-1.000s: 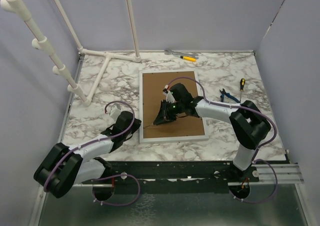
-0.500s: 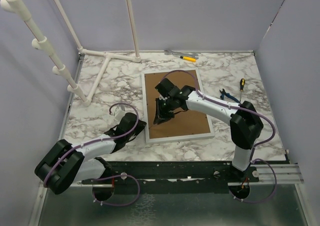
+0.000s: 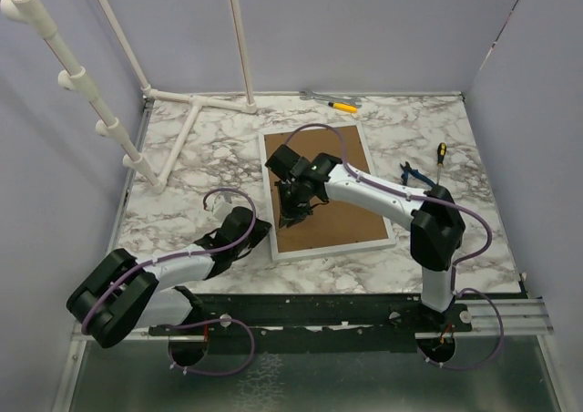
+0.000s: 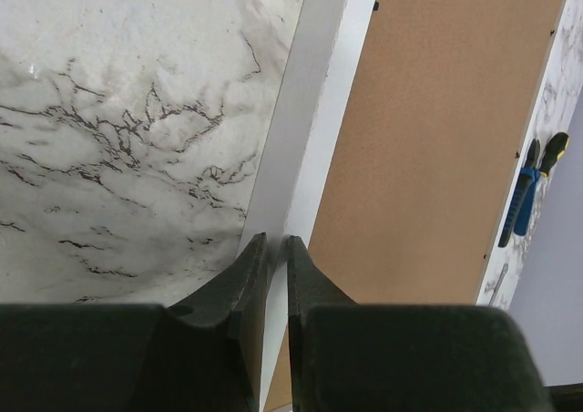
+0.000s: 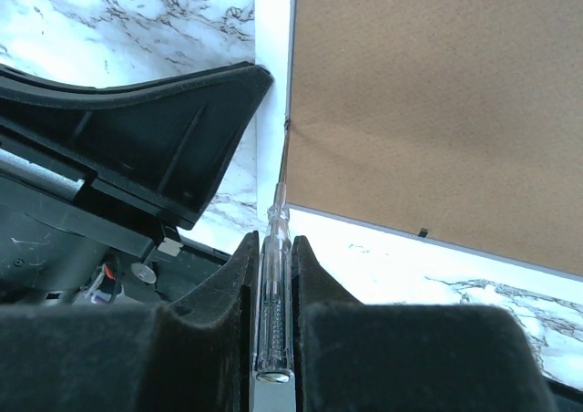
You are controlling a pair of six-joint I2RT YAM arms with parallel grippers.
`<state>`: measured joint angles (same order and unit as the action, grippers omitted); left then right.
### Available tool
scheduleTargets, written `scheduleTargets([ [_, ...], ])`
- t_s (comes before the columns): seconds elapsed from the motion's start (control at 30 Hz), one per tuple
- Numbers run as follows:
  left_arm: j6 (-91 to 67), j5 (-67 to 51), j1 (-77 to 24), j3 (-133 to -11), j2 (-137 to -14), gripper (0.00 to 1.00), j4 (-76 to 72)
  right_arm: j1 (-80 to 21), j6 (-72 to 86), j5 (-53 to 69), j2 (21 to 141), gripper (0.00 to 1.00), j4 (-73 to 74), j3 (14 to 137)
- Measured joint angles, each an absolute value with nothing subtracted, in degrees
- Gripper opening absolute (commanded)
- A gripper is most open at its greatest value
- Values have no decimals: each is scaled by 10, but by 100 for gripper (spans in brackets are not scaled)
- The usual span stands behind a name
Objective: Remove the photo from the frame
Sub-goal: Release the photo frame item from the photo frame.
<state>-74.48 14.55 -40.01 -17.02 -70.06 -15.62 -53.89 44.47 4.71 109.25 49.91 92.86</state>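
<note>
The frame [image 3: 337, 248] lies face down mid-table, its brown backing board [image 3: 346, 207] up. The photo is hidden under the board. My left gripper [image 3: 260, 239] is at the frame's near-left corner. In the left wrist view it [image 4: 278, 248] is shut on the white frame edge [image 4: 319, 111] beside the board [image 4: 437, 139]. My right gripper [image 3: 293, 210] is over the frame's left side. In the right wrist view it [image 5: 273, 241] is shut on a clear-handled screwdriver [image 5: 273, 321], whose tip touches the seam between the board [image 5: 437, 93] and the frame [image 5: 271, 47].
Blue pliers [image 3: 417, 175] and a black-and-yellow screwdriver [image 3: 440, 155] lie right of the frame. A yellow-handled tool [image 3: 342, 107] lies at the back edge. A white pipe stand [image 3: 196, 120] occupies the back left. The left finger [image 5: 164, 148] sits close beside the screwdriver tip.
The frame has turned, its near end swinging right. My right gripper stayed over the frame's left side with the screwdriver. My left gripper moved right onto the frame's corner.
</note>
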Motion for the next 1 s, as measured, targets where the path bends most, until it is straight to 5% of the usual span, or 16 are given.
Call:
scheduleTargets([
  [0.4, -747, 151, -408, -170, -716, 12, -179, -567, 428, -5, 1152, 1, 590, 1034],
  [1.0, -739, 135, -406, -170, -676, 14, -130, -587, 414, -52, 1149, 1, 590, 1034],
])
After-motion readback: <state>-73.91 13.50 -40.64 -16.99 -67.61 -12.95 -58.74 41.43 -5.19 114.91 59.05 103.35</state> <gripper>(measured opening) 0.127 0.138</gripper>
